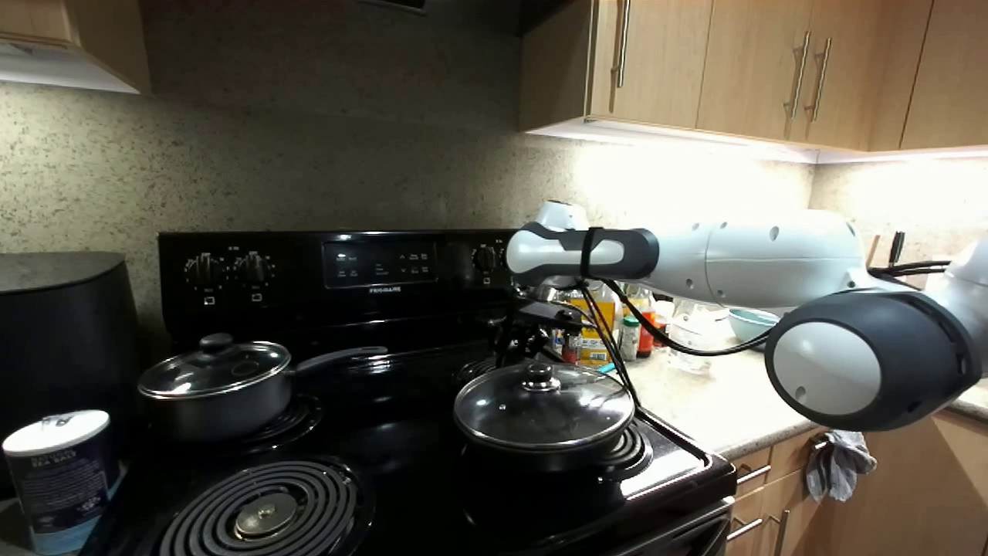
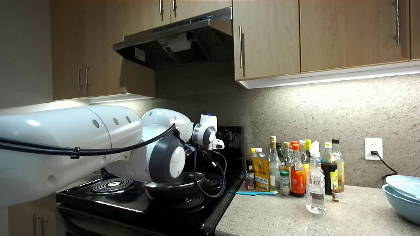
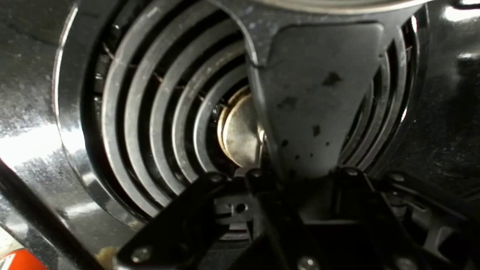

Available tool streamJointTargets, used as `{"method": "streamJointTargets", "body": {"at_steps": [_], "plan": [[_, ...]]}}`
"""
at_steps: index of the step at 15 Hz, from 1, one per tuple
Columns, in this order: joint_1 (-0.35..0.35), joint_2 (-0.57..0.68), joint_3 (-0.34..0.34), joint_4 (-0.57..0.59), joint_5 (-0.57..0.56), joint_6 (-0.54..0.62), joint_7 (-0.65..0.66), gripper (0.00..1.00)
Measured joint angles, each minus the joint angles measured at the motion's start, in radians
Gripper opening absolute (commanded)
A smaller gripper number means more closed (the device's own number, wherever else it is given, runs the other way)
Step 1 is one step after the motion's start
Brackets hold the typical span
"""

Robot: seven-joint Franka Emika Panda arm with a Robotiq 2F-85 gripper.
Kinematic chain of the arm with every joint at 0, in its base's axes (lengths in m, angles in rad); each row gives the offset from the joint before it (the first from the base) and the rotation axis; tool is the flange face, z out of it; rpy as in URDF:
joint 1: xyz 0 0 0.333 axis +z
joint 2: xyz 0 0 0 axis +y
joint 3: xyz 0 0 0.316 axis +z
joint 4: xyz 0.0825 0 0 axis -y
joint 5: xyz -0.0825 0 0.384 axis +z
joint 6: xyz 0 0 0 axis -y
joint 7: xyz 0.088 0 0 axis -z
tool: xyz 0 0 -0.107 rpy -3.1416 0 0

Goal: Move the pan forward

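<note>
The pan point(image 1: 544, 432) is wide, shallow and dark, with a domed glass lid with a steel rim and a central knob. It sits at the front right coil burner, off-centre toward the stove's middle. In an exterior view the pan point(image 2: 174, 194) is partly hidden by the arm. In the wrist view its grey handle point(image 3: 318, 93) reaches over the rear coil, with the rim point(image 3: 345, 6) at the top edge. My gripper point(image 3: 304, 175) has one finger on each side of the handle's end and is partly open. In an exterior view the gripper point(image 1: 515, 340) is behind the pan, small and dark.
A lidded pot point(image 1: 220, 398) stands on the rear left burner. A bare coil point(image 1: 266, 513) is at front left. The control panel point(image 1: 378, 266) rises behind. Several bottles point(image 2: 297, 175) and a blue knife point(image 2: 254, 193) lie or stand on the counter beside. A salt canister point(image 1: 58, 483) stands at left.
</note>
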State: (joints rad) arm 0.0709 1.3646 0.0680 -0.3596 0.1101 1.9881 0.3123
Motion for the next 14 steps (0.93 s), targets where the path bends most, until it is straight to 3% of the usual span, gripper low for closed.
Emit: {"method": "streamJointTargets", "body": {"at_steps": [6, 13, 14], "plan": [[0.014, -0.003, -0.002, 0.000, -0.001, -0.008, -0.010, 0.97], [0.025, -0.013, 0.001, 0.005, 0.000, -0.161, -0.010, 1.00], [0.024, -0.013, 0.001, 0.005, 0.000, -0.177, -0.010, 0.85]]}}
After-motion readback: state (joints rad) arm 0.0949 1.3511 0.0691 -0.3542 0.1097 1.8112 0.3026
